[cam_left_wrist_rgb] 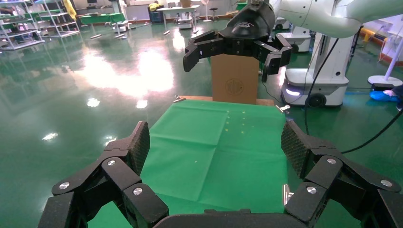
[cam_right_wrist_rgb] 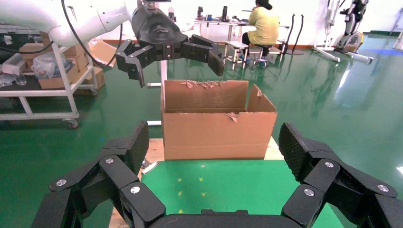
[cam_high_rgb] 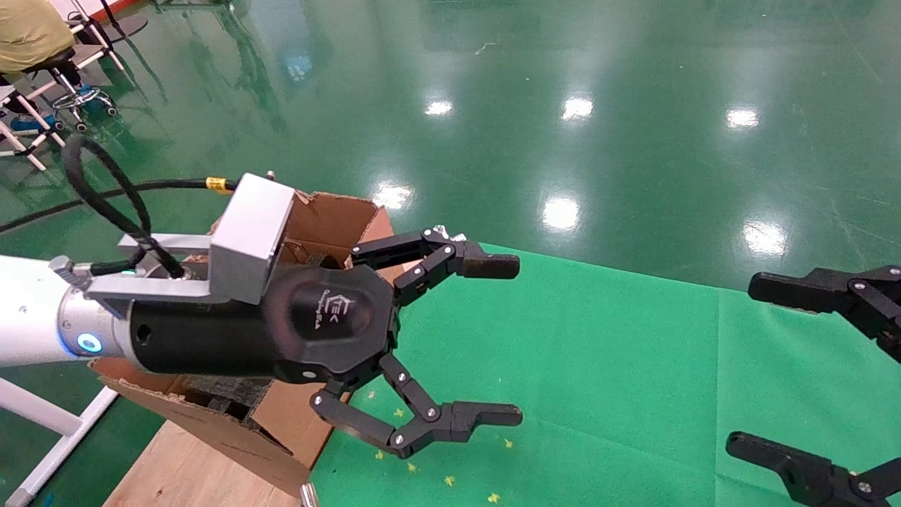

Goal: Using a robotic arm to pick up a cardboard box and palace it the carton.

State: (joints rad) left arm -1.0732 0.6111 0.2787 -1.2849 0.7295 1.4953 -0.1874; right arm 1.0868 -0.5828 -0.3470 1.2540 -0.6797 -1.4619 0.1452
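My left arm (cam_high_rgb: 28,310), white with a silver wrist, reaches over the carton's middle. Its gripper (cam_high_rgb: 501,341) is open and empty above the green cloth; it also shows in its own view (cam_left_wrist_rgb: 216,142) and high above the carton in the right wrist view (cam_right_wrist_rgb: 178,71). The carton (cam_high_rgb: 331,218) stands at the table's left end, flaps ragged, black foam (cam_high_rgb: 218,398) inside; the right wrist view shows it too (cam_right_wrist_rgb: 214,128). The narrow cardboard box (cam_left_wrist_rgb: 234,85) stands upright at the table's far right end, out of the head view. My right gripper (cam_high_rgb: 753,366) is open and empty, short of the box.
A green cloth (cam_high_rgb: 598,366) covers the wooden table (cam_high_rgb: 183,472), with metal clips at its edges (cam_left_wrist_rgb: 285,108). Glossy green floor lies all round. Another robot's base (cam_left_wrist_rgb: 313,85) stands beyond the box. A seated person (cam_right_wrist_rgb: 263,28) and a shelf cart (cam_right_wrist_rgb: 47,71) are behind the carton.
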